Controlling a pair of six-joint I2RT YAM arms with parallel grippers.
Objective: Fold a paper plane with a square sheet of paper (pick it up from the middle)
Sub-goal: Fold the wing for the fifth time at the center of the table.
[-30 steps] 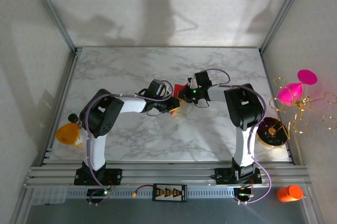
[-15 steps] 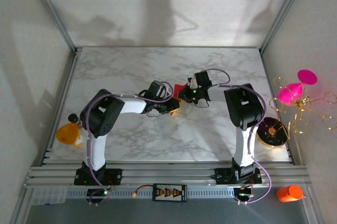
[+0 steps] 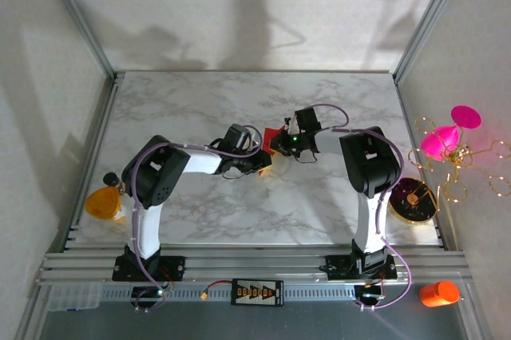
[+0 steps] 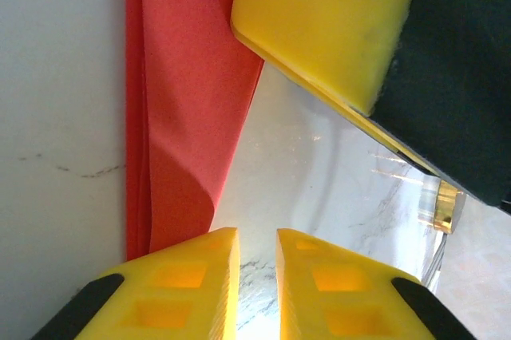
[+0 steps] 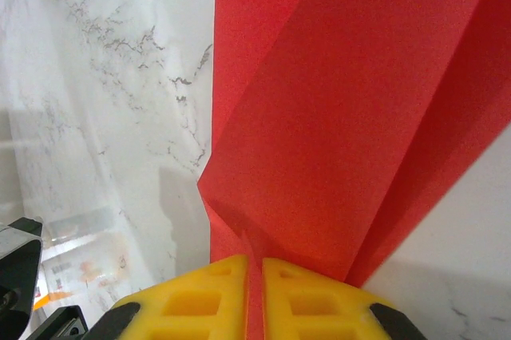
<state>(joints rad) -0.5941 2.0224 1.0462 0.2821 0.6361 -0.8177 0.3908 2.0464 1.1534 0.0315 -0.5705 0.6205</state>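
The square sheet of paper (image 3: 274, 133) is bright red and folded into a narrow creased shape with a raised ridge; whether it has the paper plane's dart form I cannot tell. It lies mid-table between both grippers. My right gripper (image 3: 277, 144) is shut on the ridge of the paper (image 5: 343, 100), and in the right wrist view (image 5: 255, 264) red shows between its pads. My left gripper (image 3: 266, 158) faces it from the left. Its jaws (image 4: 257, 236) stand a narrow gap apart with only marble between them. The folded paper (image 4: 184, 92) runs past its left finger, and the right gripper's yellow finger (image 4: 327, 21) is just ahead.
The marble table (image 3: 200, 108) has free room behind and in front of the arms. A yellow-orange object (image 3: 102, 203) sits at the left edge. A black and gold disc is at the table's front right corner; off the right side are a magenta cone ornament (image 3: 447, 136) and an orange bottle (image 3: 438, 294).
The left gripper's wrist has crept slightly toward the paper and its jaws have narrowed a touch. The right gripper keeps its hold in the same place.
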